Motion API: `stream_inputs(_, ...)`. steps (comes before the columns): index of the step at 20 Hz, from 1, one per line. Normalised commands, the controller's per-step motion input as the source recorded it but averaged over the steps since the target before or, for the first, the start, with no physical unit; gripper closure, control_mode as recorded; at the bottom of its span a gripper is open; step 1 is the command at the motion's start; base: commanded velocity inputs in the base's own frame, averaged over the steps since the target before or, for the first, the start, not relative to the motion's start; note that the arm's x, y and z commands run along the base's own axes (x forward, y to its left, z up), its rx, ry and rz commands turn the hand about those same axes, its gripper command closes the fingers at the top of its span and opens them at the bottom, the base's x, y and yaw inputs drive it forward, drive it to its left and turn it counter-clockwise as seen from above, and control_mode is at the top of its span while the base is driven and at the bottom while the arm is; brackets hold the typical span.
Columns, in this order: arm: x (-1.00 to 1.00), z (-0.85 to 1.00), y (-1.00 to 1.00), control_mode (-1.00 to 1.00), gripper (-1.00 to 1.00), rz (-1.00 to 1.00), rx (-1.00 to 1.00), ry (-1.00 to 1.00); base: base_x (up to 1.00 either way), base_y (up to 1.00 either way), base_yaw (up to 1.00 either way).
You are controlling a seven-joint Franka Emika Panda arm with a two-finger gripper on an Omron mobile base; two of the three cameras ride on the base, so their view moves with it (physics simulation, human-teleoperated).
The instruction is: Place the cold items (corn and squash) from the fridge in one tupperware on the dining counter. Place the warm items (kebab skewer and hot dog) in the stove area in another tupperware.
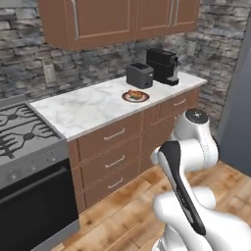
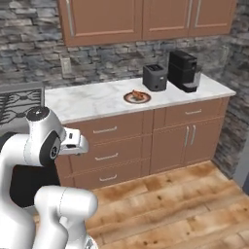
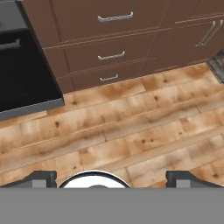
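Arm folded up tight above base, hand aimed down at wood floor [image 3: 131,131] — looks like travel posture, kept compact prob. to avoid clipping cabinets while base drives. Pincer [image 3: 112,178] empty; the two tips sit far apart at bottom of hand view, so jaws spread wide, gripping nothing.

Stove [image 1: 24,132] at left of left base view, black grates up top, black oven front [image 3: 22,65] below; burners look bare as far as visible. Short marbled bench [image 1: 108,103] just beside stove, over brown drawers [image 1: 115,162]. On it: small dark-rimmed plate [image 1: 136,96] w/ red-orange/tan food — likely the warm items, staged near stove; too small to tell hot dog from skewer. Toaster [image 1: 139,75] and coffee machine [image 1: 164,66] behind plate, by stone wall. Grey fridge side [image 1: 238,122] at right edge, door state not readable.

Judgement: task at early stage, nothing in hand. Next prob. needs approach to plate, arm unfolding over bench.
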Motion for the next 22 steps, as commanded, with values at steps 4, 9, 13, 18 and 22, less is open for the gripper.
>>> stream_inputs(4,0.0,0.0,0.0,1.0,-1.0,0.0,0.0,0.0,1.0,-0.63,0.33)
stream_inputs(9,0.0,0.0,0.0,1.0,-1.0,0.0,0.0,0.0,1.0,-0.53,0.3)
stream_inputs(13,0.0,0.0,0.0,1.0,-1.0,0.0,0.0,0.0,1.0,-0.25,0.25)
stream_inputs(18,0.0,0.0,0.0,1.0,-1.0,0.0,0.0,0.0,0.85,-0.2,0.25)
stream_inputs(22,0.0,0.0,0.0,1.0,-1.0,0.0,0.0,0.0,0.56,-0.34,0.24)
